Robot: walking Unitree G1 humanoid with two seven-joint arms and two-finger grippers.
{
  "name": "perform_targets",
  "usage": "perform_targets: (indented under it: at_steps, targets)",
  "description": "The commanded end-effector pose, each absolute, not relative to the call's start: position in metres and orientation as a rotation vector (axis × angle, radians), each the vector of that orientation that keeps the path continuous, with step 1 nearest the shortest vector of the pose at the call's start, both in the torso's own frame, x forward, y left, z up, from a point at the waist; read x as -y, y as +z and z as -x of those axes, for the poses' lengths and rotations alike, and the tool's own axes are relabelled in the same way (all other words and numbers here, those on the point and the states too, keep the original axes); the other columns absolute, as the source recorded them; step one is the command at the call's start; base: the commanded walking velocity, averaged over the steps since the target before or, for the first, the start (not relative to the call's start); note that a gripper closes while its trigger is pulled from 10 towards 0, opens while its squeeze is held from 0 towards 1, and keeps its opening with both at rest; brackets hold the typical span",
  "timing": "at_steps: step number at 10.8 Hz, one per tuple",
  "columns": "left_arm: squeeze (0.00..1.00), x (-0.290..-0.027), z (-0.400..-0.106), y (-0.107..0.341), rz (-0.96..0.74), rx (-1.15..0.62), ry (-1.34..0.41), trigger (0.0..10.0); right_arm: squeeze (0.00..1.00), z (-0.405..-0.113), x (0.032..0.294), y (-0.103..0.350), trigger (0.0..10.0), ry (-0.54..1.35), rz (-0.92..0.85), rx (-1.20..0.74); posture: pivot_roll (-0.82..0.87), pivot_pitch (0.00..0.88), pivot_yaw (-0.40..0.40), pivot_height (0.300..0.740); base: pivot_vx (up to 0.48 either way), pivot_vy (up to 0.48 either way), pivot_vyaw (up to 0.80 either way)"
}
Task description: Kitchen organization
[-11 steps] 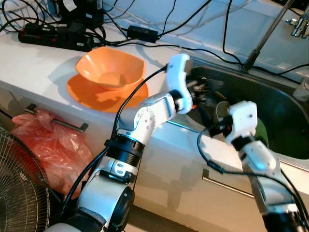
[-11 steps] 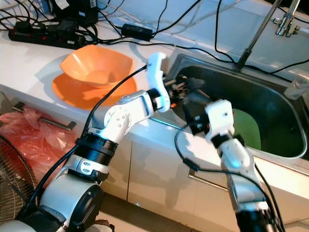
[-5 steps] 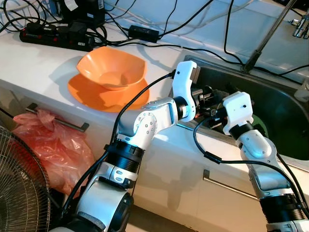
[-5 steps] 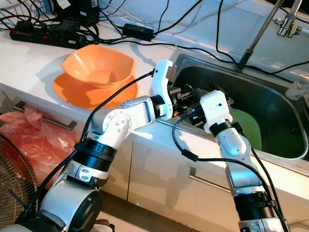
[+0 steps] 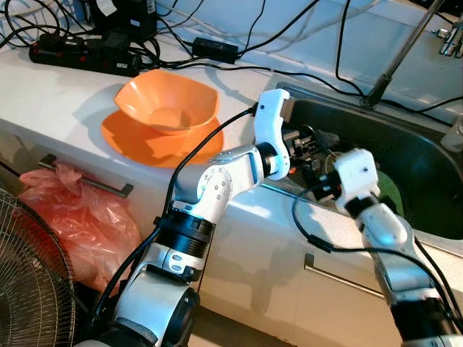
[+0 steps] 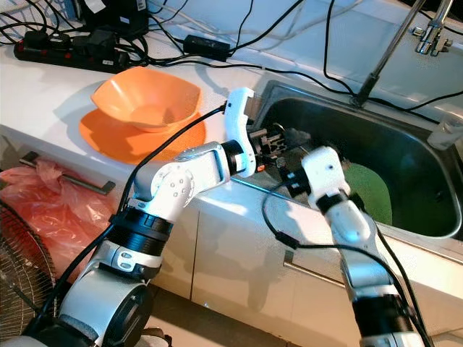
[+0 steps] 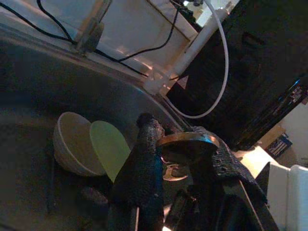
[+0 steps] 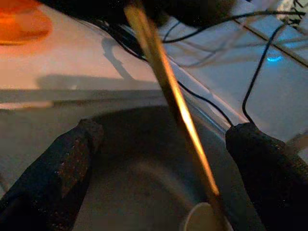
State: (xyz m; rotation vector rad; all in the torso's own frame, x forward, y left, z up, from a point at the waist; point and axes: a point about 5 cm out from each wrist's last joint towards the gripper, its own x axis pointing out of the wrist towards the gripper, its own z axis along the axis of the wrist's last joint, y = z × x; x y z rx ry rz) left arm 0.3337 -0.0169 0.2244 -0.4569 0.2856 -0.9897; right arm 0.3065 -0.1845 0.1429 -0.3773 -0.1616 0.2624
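Spoon (image 7: 185,140), brass-coloured, sits pinched between the two black fingers (image 7: 144,163) of our left hand (image 5: 307,141) at the near-left corner of the sink (image 5: 427,170). The left wrist view shows the spoon's flat end clamped there, and below it a pale bowl (image 7: 72,144) lying on its side against a green plate (image 7: 109,149) on the sink floor. From the head views we make out the green plate (image 6: 369,189) past our right arm, while the spoon itself is too small to pick out among the dark fingers.

Our right hand (image 8: 163,159) is just beside the left one, over the sink's near rim. Its wrist view shows both fingers (image 8: 57,163) spread wide, with the spoon's long handle (image 8: 171,96) running diagonally between them and touching neither; a pale cup rim (image 8: 199,219) shows beneath.

On the white desk (image 5: 58,87) to our left, an orange bowl (image 5: 168,103) stands on an orange plate (image 5: 137,141). Behind them a black power strip (image 5: 79,54) and cables (image 5: 217,50) lie by the wall. A faucet (image 5: 405,50) rises behind the sink.
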Motion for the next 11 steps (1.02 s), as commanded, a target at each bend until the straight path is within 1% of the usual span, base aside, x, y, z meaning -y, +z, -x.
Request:
perform_targets:
  at_steps: [1, 2, 3, 11]
  targets:
    - [0.00, 0.0405, -0.3221, 0.2277, 0.508, -0.293, -1.054, 0.0, 0.00, -0.3056, 0.1952, 0.1420, 10.0, 0.240, 0.383, 0.156, 0.24, 0.043, -0.147, 0.740, 0.000, 0.000, 0.00]
    - [0.00, 0.0408, -0.3217, 0.2280, 0.509, -0.293, -1.057, 0.0, 0.00, -0.3057, 0.1950, 0.1413, 4.2, 0.241, 0.383, 0.156, 0.24, 0.043, -0.146, 0.740, 0.000, 0.000, 0.00]
    - [0.00, 0.0416, -0.3205, 0.2276, 0.511, -0.298, -1.061, 0.0, 0.00, -0.3063, 0.1936, 0.1409, 0.0, 0.243, 0.377, 0.158, 0.25, 0.042, -0.145, 0.740, 0.000, 0.000, 0.00]
    - [0.00, 0.0455, -0.3122, 0.2202, 0.525, -0.344, -1.077, 0.0, 0.00, -0.3083, 0.1883, 0.1363, 0.0, 0.249, 0.368, 0.158, 0.25, 0.048, -0.150, 0.740, 0.000, 0.000, 0.00]
